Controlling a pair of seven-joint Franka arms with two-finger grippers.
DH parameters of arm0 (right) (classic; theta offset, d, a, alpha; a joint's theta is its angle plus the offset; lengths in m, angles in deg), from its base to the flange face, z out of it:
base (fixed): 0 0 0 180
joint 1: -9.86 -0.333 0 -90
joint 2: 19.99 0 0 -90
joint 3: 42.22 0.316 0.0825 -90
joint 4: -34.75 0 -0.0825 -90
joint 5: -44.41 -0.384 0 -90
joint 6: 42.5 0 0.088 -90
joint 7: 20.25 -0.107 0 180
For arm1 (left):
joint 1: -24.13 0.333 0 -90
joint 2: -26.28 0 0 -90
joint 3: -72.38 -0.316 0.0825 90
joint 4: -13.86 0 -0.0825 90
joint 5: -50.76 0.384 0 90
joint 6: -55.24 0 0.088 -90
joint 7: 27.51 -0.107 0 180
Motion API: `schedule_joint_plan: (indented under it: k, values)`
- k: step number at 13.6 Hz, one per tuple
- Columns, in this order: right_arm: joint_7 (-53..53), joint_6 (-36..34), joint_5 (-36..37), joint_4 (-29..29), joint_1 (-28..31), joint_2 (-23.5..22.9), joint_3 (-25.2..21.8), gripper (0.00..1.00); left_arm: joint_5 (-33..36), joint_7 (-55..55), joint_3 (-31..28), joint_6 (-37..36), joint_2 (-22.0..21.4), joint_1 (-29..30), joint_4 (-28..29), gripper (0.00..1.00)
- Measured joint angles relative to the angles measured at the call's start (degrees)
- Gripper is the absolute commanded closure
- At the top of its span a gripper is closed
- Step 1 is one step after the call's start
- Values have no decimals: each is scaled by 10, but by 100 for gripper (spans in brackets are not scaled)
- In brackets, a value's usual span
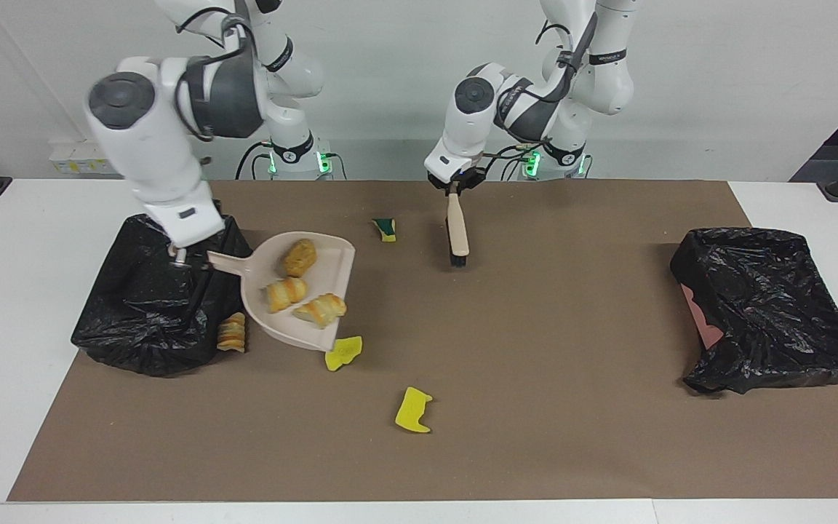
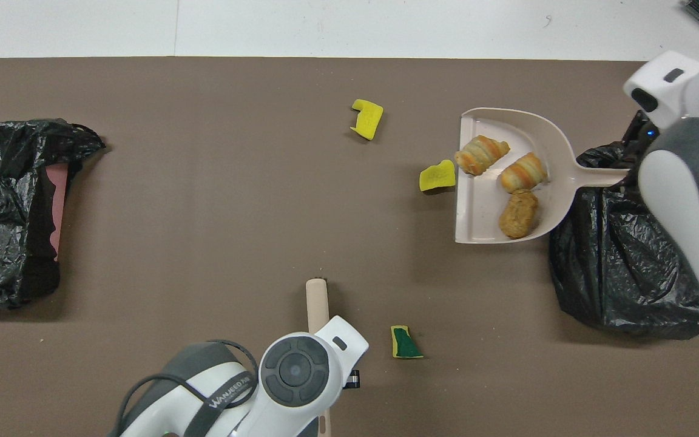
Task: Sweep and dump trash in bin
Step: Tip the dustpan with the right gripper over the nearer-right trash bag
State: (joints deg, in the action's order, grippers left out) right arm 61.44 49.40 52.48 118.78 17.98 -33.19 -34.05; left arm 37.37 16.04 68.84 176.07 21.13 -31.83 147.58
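Right gripper (image 1: 180, 256) clamped on handle of beige plastic dustpan (image 1: 324, 273) carrying three golden-brown bread chunks (image 1: 286, 293), raised beside black-bagged bin (image 1: 142, 306), left gripper (image 1: 454, 187) closed around wooden-handled brush (image 1: 457, 233), yellow sponge scraps (image 1: 413, 410) on brown mat (image 1: 535, 378).

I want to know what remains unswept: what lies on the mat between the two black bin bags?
In the overhead view: two yellow sponge scraps and the green-backed scrap; the raised dustpan and brush hang over it.
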Motion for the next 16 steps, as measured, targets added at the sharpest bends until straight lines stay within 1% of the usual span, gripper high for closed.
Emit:
schedule_joint_plan:
  k: [1,3,6,7,9,10,12,13,16]
  values:
    - [34,-1,1,0,24,2,0,100,-1,21,0,20,1,-18,11,100]
    - [103,-2,7,0,72,3,-2,100,-1,56,0,37,3,-48,20,100]
    - [197,-2,49,0,133,3,-4,100,-1,90,0,50,17,-70,23,99]
    - [214,-1,69,0,149,4,-4,100,-1,96,0,61,26,-76,22,77]
    - [224,4,133,0,164,6,-4,100,-1,97,-2,69,31,-77,19,11]
    - [224,6,166,1,164,8,-4,100,-1,97,-6,69,31,-77,18,0]
    - [204,23,244,22,161,18,-1,100,-1,87,-13,74,30,-65,9,0]
    - [170,41,285,50,160,31,1,100,-1,66,-15,74,30,-45,-3,0]
    - [47,93,383,170,138,94,3,100,21,-25,-20,50,31,32,-49,0]
